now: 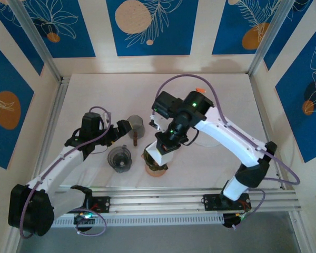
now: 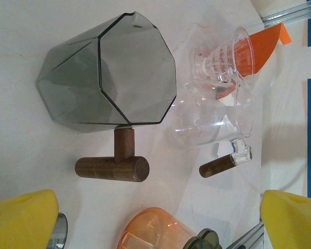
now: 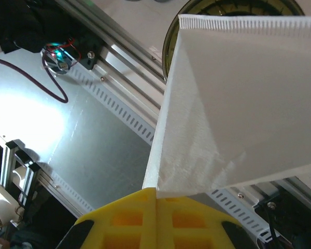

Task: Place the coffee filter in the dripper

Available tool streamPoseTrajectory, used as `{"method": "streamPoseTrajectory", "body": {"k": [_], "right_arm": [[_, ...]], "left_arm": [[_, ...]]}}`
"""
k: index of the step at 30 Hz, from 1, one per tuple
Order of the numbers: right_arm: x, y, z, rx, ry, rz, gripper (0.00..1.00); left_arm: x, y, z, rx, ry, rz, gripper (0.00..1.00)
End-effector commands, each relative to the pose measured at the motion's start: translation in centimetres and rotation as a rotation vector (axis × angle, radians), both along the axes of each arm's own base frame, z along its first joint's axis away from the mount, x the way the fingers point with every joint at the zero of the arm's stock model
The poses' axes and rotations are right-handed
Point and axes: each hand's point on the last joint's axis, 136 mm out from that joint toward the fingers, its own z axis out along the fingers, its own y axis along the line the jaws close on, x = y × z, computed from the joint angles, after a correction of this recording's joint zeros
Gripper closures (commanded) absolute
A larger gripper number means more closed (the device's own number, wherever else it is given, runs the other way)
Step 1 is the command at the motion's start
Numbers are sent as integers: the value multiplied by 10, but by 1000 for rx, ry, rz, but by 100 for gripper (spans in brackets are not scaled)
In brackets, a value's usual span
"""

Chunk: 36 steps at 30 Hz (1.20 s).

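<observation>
In right fingers (image 3: 122,223), pinched coffee filter (image 3: 249,98)

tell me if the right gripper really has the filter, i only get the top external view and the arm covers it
Observer: Yes. In the right wrist view the right gripper is shut on the white coffee filter, pinching its lower corner.
Operator: and the left gripper, holding anything
Observer: No. The left wrist view shows the left gripper open, its yellow fingers wide apart with nothing gripped.
Operator: what's beside the grey dripper there
Observer: A clear glass carafe with a wooden handle, close beside it.
</observation>
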Motion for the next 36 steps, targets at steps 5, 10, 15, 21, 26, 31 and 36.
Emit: {"method": "streamPoseTrajectory", "body": {"k": [5, 10, 15, 21, 26, 31, 36], "right_arm": [[-11, -14, -8, -163, 77, 11, 100], [-4, -24, -3, -174, 34, -42, 100], [-4, -38, -13, -232, 26, -66, 100], [-9, -45, -15, -245, 37, -72, 100], [-13, -46, -25, -286, 51, -53, 100], [-3, -26, -32, -275, 20, -18, 100], [5, -5, -46, -253, 20, 4, 100]], "left_arm": [[0, -11, 20, -43, -53, -44, 0], [-1, -12, 22, -52, -61, -53, 0], [-4, -20, 30, -84, -84, -103, 4], [-12, -23, 40, -65, -113, -146, 15], [-26, -42, 52, -72, -134, -248, 28], [-38, -48, 43, -30, -100, -284, 32], [-46, -52, 38, -63, -70, -302, 41]]}}
